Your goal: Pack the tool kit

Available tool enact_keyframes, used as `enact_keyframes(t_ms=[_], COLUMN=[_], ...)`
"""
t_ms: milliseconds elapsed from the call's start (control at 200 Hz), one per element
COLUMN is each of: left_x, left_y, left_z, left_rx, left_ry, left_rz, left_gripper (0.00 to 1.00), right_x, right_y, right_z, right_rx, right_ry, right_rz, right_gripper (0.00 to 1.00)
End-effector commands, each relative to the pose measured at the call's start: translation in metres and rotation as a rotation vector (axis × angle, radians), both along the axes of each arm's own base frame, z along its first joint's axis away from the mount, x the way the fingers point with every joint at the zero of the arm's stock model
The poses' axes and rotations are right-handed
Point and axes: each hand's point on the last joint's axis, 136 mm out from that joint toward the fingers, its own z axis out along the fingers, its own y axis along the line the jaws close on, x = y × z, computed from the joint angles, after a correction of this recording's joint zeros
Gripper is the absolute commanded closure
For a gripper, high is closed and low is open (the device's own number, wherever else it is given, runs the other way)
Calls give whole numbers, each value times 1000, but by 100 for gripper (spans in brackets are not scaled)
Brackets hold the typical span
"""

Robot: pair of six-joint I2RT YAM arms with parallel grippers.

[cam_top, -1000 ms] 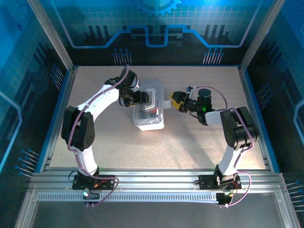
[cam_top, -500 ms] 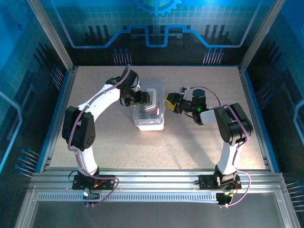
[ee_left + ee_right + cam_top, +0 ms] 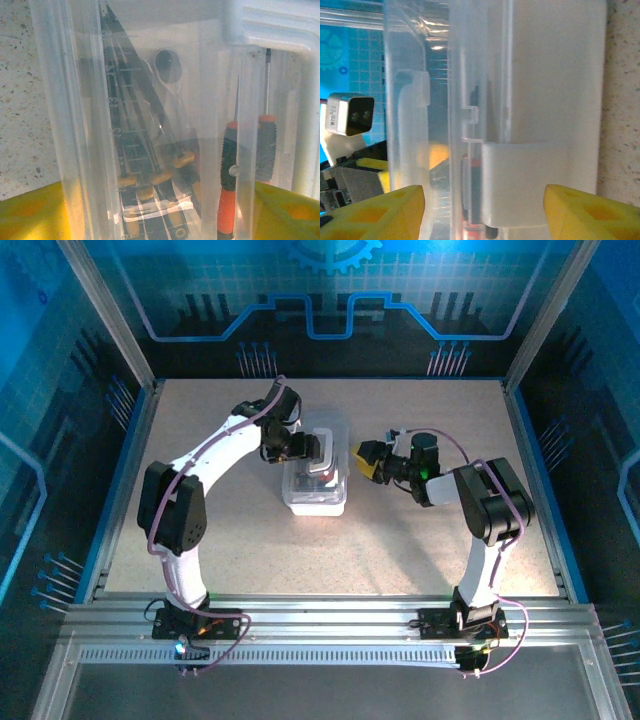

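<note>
Our left tool (image 3: 160, 202) straddles the clear case (image 3: 316, 492) on the surface (image 3: 420, 560), and our right tool (image 3: 485, 194) straddles its latch (image 3: 525, 182). Both sets of jaws are parted, and we cannot tell whether either clamps it.

Table (image 3: 400, 540): beige speckled top, blue edging (image 3: 118, 490) along its sides. Aluminium rails (image 3: 330, 625) cross the near edge. Blue circuit-pattern panels (image 3: 330, 300) stand behind.

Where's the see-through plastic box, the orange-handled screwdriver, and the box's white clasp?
Clear whitish plastic case (image 3: 315, 500), top view, its near end.
Orange-and-black-handled screwdriver (image 3: 226, 212), left wrist view, orange grip.
White plastic latch (image 3: 525, 182), right wrist view, flat face.
</note>
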Motion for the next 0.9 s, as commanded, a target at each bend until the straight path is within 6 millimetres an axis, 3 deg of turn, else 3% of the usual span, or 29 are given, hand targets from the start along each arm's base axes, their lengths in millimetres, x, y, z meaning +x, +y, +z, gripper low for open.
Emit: enact_keyframes(t_ms=[0,360,485,555,715,895], left_x=[-33,-31,-29,-27,-27,-27], left_y=[27,9,10,12,15,17], left_z=[-28,6,9,9,7,4], left_rx=[27,-158,-203,-228,-238,-223], left_ry=[164,137,138,135,138,143], left_rz=[0,-22,-3,13,23,25], left_gripper=[56,56,56,57,58,58], right_x=[-2,2,-2,4,6,3], right_y=[-4,-4,-2,4,10,15], right_z=[-11,-21,-31,-21,-20,-32], right_rx=[-38,-95,-198,-253,-288,-348], right_ry=[4,20,49,10,3,34], right_rz=[5,13,34,56,81,112], right_gripper=[35,32,30,29,28,28])
